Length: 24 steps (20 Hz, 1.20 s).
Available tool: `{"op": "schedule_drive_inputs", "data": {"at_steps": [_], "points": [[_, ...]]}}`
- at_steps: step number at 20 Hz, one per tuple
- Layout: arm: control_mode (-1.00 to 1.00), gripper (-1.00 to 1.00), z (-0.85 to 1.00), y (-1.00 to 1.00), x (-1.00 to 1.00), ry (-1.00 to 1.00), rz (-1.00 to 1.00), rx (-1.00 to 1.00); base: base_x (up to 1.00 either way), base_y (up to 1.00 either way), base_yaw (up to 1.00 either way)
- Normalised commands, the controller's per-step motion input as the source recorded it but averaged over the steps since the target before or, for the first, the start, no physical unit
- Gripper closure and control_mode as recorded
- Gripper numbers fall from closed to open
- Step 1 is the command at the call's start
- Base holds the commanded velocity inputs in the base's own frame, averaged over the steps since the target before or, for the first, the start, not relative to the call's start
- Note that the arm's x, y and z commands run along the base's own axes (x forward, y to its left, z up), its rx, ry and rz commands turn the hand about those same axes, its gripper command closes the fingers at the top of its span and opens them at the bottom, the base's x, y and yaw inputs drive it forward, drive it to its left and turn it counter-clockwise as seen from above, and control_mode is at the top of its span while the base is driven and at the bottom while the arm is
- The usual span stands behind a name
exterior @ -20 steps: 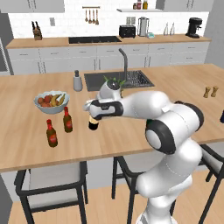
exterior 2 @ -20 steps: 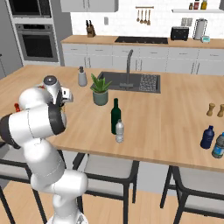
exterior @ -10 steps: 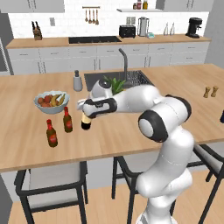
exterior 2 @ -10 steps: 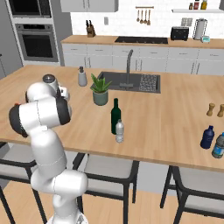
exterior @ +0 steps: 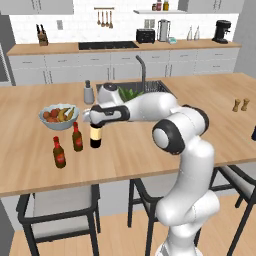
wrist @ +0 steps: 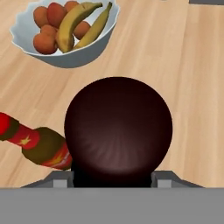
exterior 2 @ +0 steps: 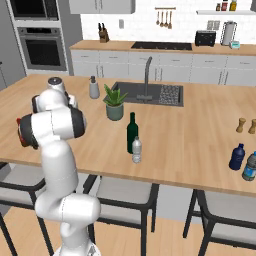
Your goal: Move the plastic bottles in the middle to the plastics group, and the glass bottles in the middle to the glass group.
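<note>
Wine bottle (exterior: 95, 136) stands upright on the surface (exterior: 150, 150), long axis vertical, just right of two small brown bottles (exterior: 77, 137) (exterior: 59, 153). In the hand view its dark body (wrist: 118, 131) is seen end-on, with one brown bottle (wrist: 41, 146) close beside it. Fruit bowl (exterior: 59, 116) sits just behind the brown pair; a soap dispenser (exterior: 88, 92) further back by the sink (exterior: 135, 90). End effector (exterior: 95, 117) is clamped on the wine bottle's top, arm reaching in horizontally from the right. Green bottle (exterior 2: 132, 133) and small clear bottle (exterior 2: 136, 150) stand upright together mid-surface, plant (exterior 2: 114, 102) behind them. Two blue bottles (exterior 2: 237, 156) near the far right edge, mills (exterior 2: 246, 125) behind them.
</note>
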Motion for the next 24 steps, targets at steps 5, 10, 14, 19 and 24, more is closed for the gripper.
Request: {"op": "schedule_drive_inputs", "data": {"at_steps": [5, 10, 14, 19, 24], "points": [[-1.00, 1.00, -0.01, 0.00, 0.04, 0.00, 0.00, -0.04, 0.00, 0.00, 0.00], [-1.00, 1.00, -0.02, 0.00, 0.00, 0.00, 0.00, 0.00, 0.00, 0.00, 0.00], [-1.00, -1.00, 0.00, 0.00, 0.00, 0.00, 0.00, 0.00, 0.00, 0.00, 0.00], [-1.00, -1.00, 0.00, 0.00, 0.00, 0.00, 0.00, 0.00, 0.00, 0.00, 0.00], [-1.00, -1.00, 0.05, 0.00, -0.01, 0.00, 0.00, 0.00, 0.00, 0.00, 0.00]]}}
